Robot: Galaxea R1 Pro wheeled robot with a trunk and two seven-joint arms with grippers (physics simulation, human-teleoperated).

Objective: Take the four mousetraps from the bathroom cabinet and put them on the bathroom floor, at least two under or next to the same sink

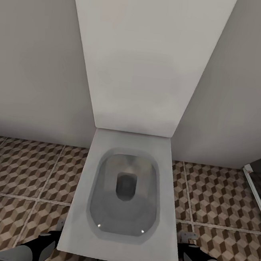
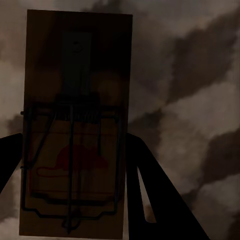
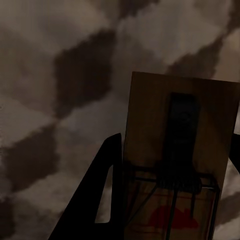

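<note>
In the left wrist view a brown wooden mousetrap with a wire bar and a red mark sits between the dark fingers of my left gripper, which is shut on it. My right gripper is likewise shut on a second mousetrap. Both traps hang above the cube-patterned bathroom floor. In the head view, both arms' dark ends show low in the picture, left and right, either side of a toilet. The cabinet and the sink are out of view.
A white square toilet with its lid up against the plain wall stands straight ahead, very close. Patterned floor tiles lie on both sides of it. A white-framed grey glass panel stands at the right edge.
</note>
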